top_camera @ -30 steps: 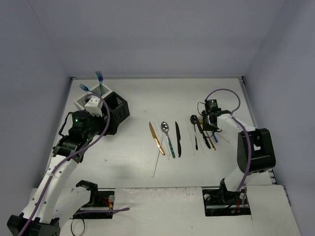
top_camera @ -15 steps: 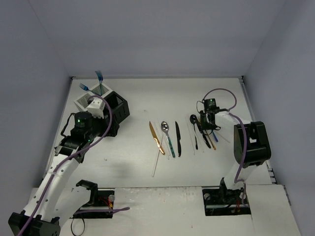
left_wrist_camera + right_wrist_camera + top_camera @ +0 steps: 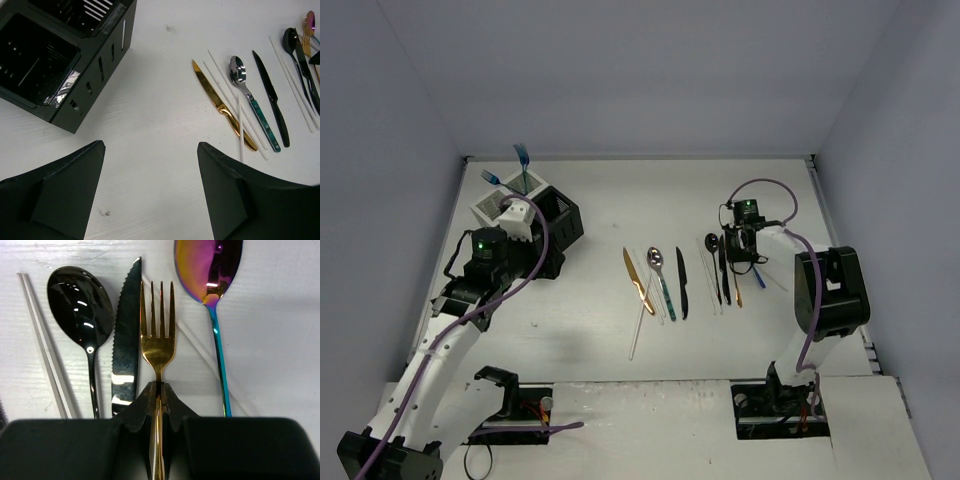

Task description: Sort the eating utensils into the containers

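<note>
Pinches the handle of the gold fork (image 3: 157,335) between the pressed-together fingers of the right hand (image 3: 158,390), low over the tabletop (image 3: 280,340) on the right side. Has the fork's tines pointing away from the hand, just beside a serrated knife (image 3: 126,340) and a black spoon (image 3: 80,302) on one side, with an iridescent spoon (image 3: 207,270) a little apart on the other; cannot tell whether fork and knife touch. Holds the left hand (image 3: 150,147) spread wide, gripping nothing, above bare tabletop near the bins (image 3: 100,67). Shows, in the middle of the tabletop, a gold knife (image 3: 222,107), a teal spoon (image 3: 239,75), a black knife (image 3: 272,100) and clear sticks (image 3: 240,127), all lying flat and roughly parallel. Stands two blue utensils (image 3: 523,160) upright in the white bins at the far left.
</note>
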